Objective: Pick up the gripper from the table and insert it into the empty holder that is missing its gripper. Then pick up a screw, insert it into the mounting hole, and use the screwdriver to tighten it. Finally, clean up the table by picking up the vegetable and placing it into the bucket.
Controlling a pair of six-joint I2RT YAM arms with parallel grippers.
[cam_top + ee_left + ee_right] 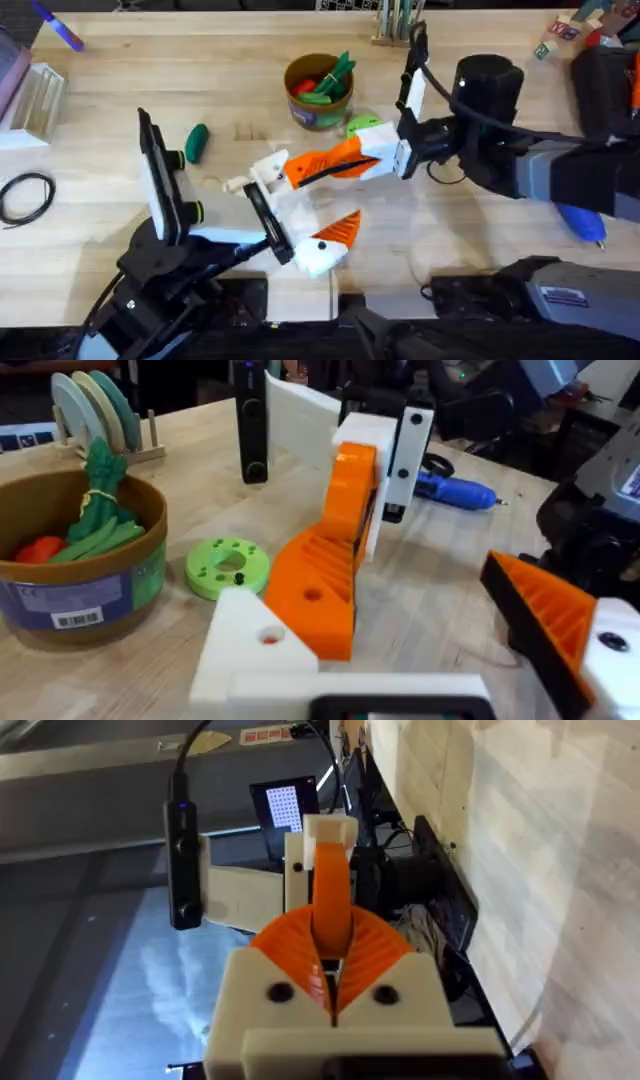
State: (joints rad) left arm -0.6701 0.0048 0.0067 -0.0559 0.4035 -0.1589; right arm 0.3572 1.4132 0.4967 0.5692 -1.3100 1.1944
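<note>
- The table (120,80) is light wood, and the bucket (320,92) stands on it with green and red toys inside.
- The right gripper (331,945) is pressed together, pinching the orange gripper piece (320,590), in front of the bucket.
- The piece touches the white holder (250,645) on the left gripper (390,610), whose 2 fingers are spread.
- The vegetable (196,142) lies left of the bucket.
- The screwdriver (580,222) lies far right of the bucket.
- A black cable loop (25,195) lies far left of the bucket.
</note>
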